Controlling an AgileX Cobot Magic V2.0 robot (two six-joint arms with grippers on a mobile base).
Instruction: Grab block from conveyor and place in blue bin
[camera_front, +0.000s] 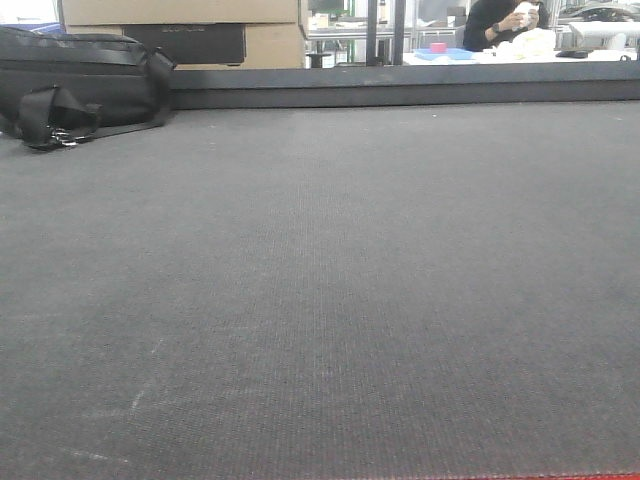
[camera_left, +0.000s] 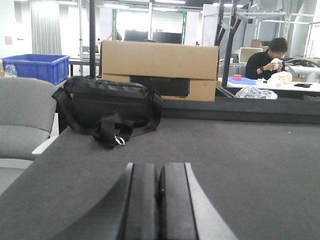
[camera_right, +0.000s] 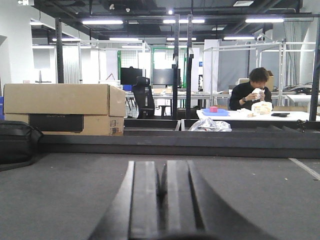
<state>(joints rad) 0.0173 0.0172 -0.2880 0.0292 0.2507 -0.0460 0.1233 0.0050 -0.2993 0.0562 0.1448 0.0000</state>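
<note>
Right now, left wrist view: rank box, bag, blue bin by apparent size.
Largest: box and bag, about alike; bag is nearer, so unranked.
Smallest: blue bin, farther back.

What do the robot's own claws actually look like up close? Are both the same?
Both look alike. The left gripper has two long, flat black fingers, each backed by a grey piece that flares wider toward the camera. The right gripper shows the same shape. No cables or markings show, and the arms themselves are out of view.
</note>
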